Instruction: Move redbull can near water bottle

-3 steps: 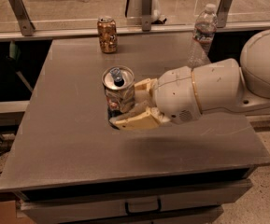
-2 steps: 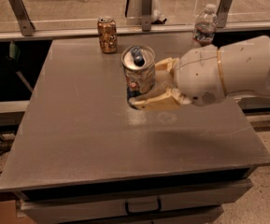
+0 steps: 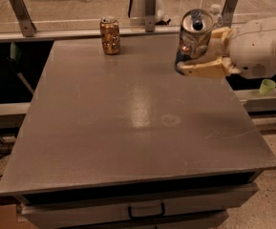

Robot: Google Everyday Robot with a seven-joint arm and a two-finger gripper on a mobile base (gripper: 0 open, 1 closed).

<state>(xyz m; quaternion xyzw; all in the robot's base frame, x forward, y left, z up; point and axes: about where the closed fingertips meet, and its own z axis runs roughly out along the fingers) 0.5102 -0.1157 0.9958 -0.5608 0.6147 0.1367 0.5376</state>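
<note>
So the big grey table point(image 3: 128, 128) takes up most of the view, and the robot's chunky white arm point(image 3: 264, 46) reaches in from the right side over the far right corner. At the end of it the gripper point(image 3: 196, 56) is clamped around the redbull can point(image 3: 193, 39). You can see the cream fingers point(image 3: 207, 69) hugging the can's body from the side, so it's definitely gripping it. The can is up in the air, clear of the tabletop, with its long axis roughly upright but tipped a bit toward the camera, since the shiny top is showing. Here's the bit that matters imo: the water bottle point(image 3: 215, 8) sits right behind the can and a touch to the right, at the table's far edge. Only its white cap and a bit of shoulder peek out over the gripper, so I can't tell how much gap there really is. My guess is the carry is still going and what's left after it is a set-down, keeping the can vertical so it doesn't bump the bottle. The shorter orange-brown can point(image 3: 110, 35) is well off to the left at the far edge, and a little green cup point(image 3: 267, 86) sits beyond the table on the right.
</note>
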